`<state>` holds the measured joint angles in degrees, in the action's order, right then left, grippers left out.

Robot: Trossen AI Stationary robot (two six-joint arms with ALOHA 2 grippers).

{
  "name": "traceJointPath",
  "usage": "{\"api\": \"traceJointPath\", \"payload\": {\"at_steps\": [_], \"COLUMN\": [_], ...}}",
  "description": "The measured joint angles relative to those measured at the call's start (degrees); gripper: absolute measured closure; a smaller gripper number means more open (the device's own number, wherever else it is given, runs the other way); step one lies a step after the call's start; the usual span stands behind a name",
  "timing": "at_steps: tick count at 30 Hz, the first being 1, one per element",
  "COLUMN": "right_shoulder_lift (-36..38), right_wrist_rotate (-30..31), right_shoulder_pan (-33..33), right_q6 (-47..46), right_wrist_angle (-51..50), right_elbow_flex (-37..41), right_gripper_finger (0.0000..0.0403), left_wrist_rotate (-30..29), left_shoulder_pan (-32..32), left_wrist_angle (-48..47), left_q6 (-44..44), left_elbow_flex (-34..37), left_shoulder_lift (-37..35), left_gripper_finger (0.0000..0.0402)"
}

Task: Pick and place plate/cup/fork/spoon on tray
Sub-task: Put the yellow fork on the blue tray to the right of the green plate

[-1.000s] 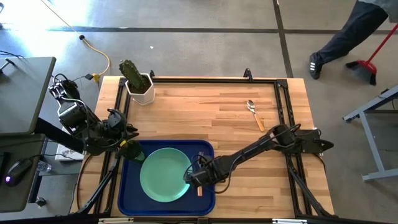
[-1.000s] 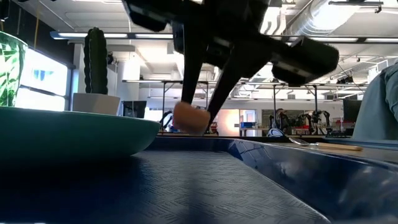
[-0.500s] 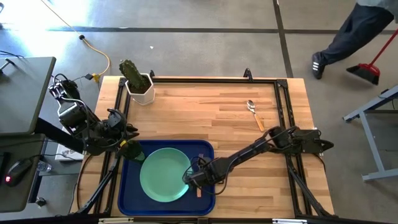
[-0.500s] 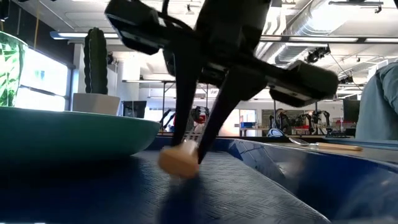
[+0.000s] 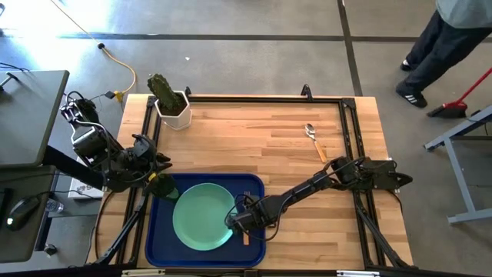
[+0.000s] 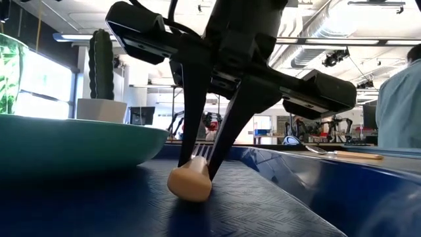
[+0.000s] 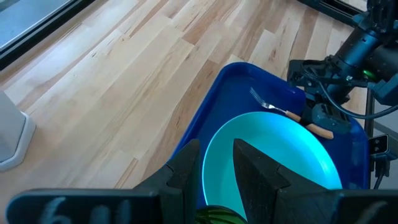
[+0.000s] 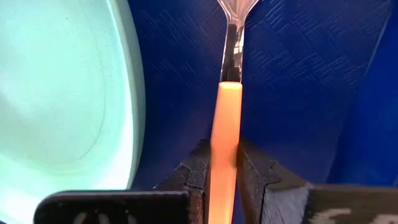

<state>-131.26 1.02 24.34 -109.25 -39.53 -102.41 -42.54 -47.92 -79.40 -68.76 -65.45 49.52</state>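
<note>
The right gripper (image 5: 244,223) grasps the fork (image 8: 225,118) by its orange handle, low over the tray (image 5: 157,242) just right of the plate (image 5: 202,215), likely to lay it flat there. The left gripper (image 5: 157,185) is above the cup (image 5: 163,188) at the tray's far-left corner. The spoon (image 5: 315,141) lies on the table, far right.

Tray (image 5: 157,242): set at the table's (image 5: 254,131) near edge.
Plate (image 5: 202,215): laid in it.
Fork (image 5: 247,219): placed right of the plate.

Fork (image 6: 190,182) lower, now on tray (image 6: 276,197).
</note>
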Motion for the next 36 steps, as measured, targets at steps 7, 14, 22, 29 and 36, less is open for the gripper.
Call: {"api": "traceJointPath", "payload": {"at_steps": [7, 14, 22, 29, 36], "right_shoulder_lift": [0.0, -0.1, -0.2, -0.2, -0.2], "right_wrist_rotate": [-0.1, -0.2, -0.3, -0.5, -0.8], "right_shoulder_pan": [0.0, 0.0, 0.0, 0.0, 0.0], "right_q6": [-0.2, -0.2, -0.2, -0.2, -0.4], "right_wrist_angle": [0.2, 0.1, 0.6, 1.0, 1.0], "right_elbow_flex": [0.0, 0.0, 0.0, 0.0, 0.0], "right_gripper_finger": [0.037, 0.0365, 0.0319, 0.0314, 0.0313], "left_wrist_rotate": [0.0, 0.0, 0.0, 0.0, 0.0], "left_shoulder_pan": [0.0, 0.0, 0.0, 0.0, 0.0], "left_wrist_angle": [0.0, 0.0, 0.0, 0.0, 0.0], "left_q6": [0.0, 0.0, 0.0, 0.0, 0.0], "left_elbow_flex": [0.0, 0.0, 0.0, 0.0, 0.0], "left_shoulder_lift": [0.0, 0.0, 0.0, 0.0, 0.0], "left_gripper_finger": [0.0316, 0.0316, 0.0316, 0.0316, 0.0316]}}
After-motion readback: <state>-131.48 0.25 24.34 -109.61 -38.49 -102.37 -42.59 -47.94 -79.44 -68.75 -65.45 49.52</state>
